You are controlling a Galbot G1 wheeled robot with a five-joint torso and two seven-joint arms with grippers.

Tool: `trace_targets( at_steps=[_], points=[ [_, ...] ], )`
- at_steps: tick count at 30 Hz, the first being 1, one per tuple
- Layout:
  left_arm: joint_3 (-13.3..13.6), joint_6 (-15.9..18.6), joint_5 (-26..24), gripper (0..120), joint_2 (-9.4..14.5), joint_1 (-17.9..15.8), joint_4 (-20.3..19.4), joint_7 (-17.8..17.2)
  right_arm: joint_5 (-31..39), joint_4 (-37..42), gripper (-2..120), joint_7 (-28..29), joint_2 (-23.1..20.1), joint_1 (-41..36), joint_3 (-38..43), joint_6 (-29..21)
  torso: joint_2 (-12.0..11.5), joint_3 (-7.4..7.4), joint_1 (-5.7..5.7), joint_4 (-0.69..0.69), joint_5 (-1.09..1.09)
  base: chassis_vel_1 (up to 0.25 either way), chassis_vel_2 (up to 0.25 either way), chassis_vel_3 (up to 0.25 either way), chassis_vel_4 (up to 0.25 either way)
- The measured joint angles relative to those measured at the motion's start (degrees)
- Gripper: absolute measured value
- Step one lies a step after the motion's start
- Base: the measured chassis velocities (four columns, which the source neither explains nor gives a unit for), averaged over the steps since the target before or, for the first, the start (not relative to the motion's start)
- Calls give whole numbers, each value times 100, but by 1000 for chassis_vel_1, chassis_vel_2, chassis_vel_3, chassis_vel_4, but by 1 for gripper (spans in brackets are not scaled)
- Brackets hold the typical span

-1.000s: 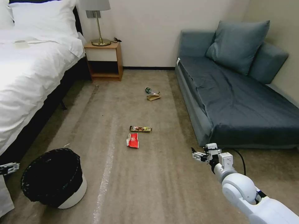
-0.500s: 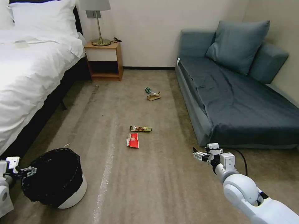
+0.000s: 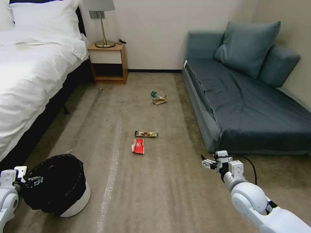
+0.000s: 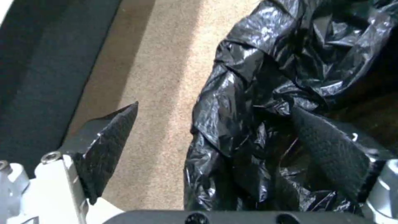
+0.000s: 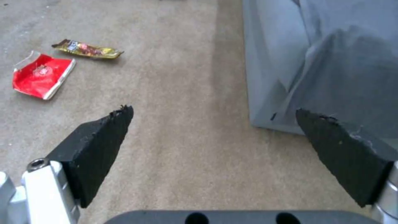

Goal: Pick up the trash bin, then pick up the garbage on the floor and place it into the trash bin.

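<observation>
My left gripper (image 3: 32, 180) has dropped a bit lower, jaws wide around the trash bin (image 3: 58, 184) rim at 8 o'clock. My right gripper (image 3: 205, 161) waits wide open, the red wrapper (image 3: 138, 146) at its 10 o'clock.

One bin (image 3: 61, 187) stood on the carpet (image 3: 162, 194) near its front left corner, beside the bed (image 3: 29, 77). Four pieces of litter lay on the carpet: one red wrapper (image 3: 138, 146) and one gold-brown wrapper (image 3: 146, 133) near its middle, one small bottle (image 3: 155, 94) and one piece of brown paper (image 3: 159, 101) toward its far edge. There were two grippers, the left gripper (image 3: 32, 180) at the bin's rim and the right gripper (image 3: 207, 162) above the carpet near the sofa (image 3: 252, 106). The room held one bed, one sofa, one nightstand (image 3: 108, 63), one lamp (image 3: 102, 22), one cushion (image 3: 247, 47) on the sofa and two pillows (image 3: 45, 16) on the bed.
</observation>
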Motion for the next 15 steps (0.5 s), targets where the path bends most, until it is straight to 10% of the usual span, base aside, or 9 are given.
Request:
trace_targets(
  at_steps=[15],
  points=[
    [220,-91,232,82,-132,-391,410,76,-6,-156,100,-22,36,131,-120,69,0,0,0,-1,0,0,0,0,0]
  ],
)
